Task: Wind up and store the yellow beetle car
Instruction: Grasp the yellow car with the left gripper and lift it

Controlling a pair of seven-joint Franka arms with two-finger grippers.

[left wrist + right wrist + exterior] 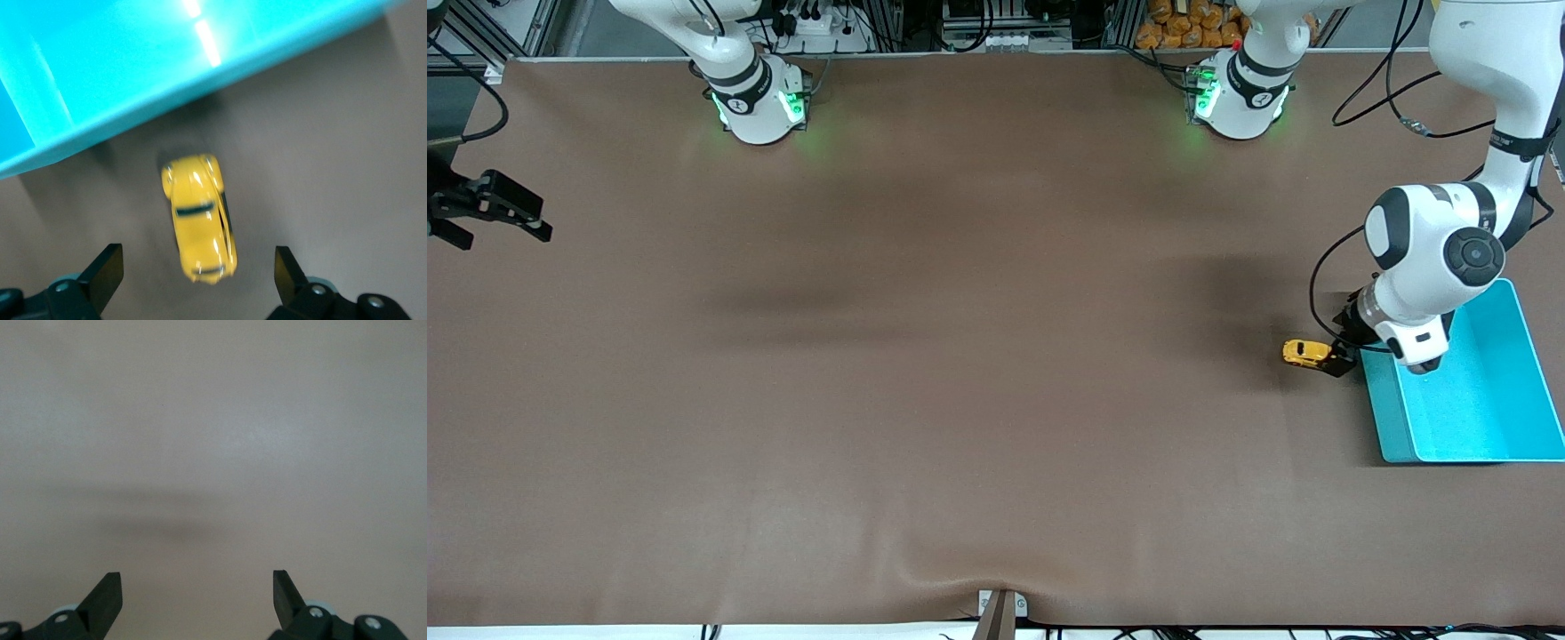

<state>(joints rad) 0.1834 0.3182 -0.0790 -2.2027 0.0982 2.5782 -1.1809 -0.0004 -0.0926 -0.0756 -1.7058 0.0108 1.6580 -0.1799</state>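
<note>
- Yellow beetle car (1304, 352) stands on its wheels on the brown table (960, 356), toward the left arm's end, just beside the outer wall of the teal bin (1476, 427) and not in it.
- Judging from this, the storing is not done: the car is outside the bin. Whether it is wound, the pictures do not tell.
- Left gripper (199, 270) is low over the car with its fingers wide apart, one on each side, and it holds nothing. The grasp seems to be the step in hand.
- Right gripper (494, 209) waits over the right arm's end of the table, fingers also wide, nothing between them.
- Long axis of the car runs along the table, pointing at the wall of the bin. In the left wrist view the end toward the bin looks like the front, but the blur makes this not certain.
- Fingers stand across the car's width, so they would close on its two sides.
</note>
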